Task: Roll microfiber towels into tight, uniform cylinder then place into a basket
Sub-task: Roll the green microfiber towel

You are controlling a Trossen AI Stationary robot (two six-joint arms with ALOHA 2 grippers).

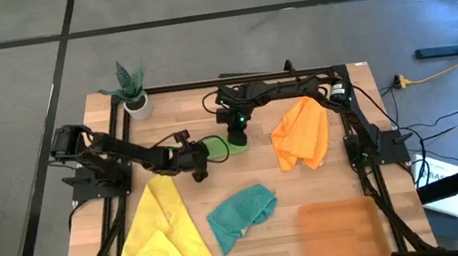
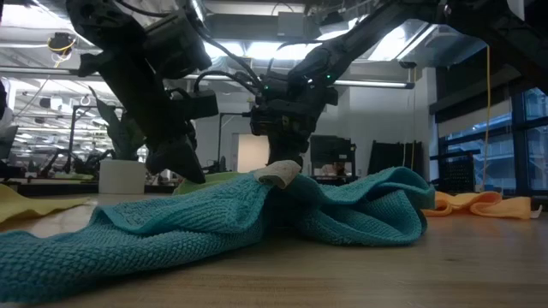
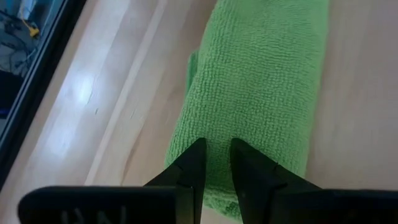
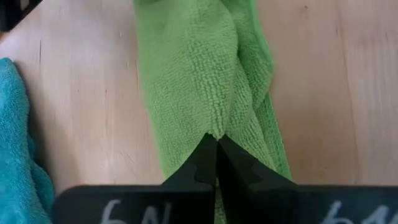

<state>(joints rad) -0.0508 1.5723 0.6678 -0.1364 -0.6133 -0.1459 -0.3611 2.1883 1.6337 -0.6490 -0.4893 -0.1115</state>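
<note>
With your right end effector (image 4: 216, 144) pinching a fold of the green towel (image 1: 230, 145) mid-surface and the left end effector (image 3: 217, 155) narrowly parted on its other end, uneven pulling risked skewing the folded towel.

In the high view, the folded green microfiber towel (image 1: 230, 145) is mostly hidden beneath the two dark grippers meeting over it. The translucent orange-brown rectangular basket (image 1: 342, 230), at five o'clock on the table, has its near edge blurred against the frame rail. In the low view the crumpled teal microfiber towel (image 2: 214, 224) screens the green towel almost entirely; the yellow microfiber towel (image 2: 26, 205) is cut off at nine o'clock.
</note>
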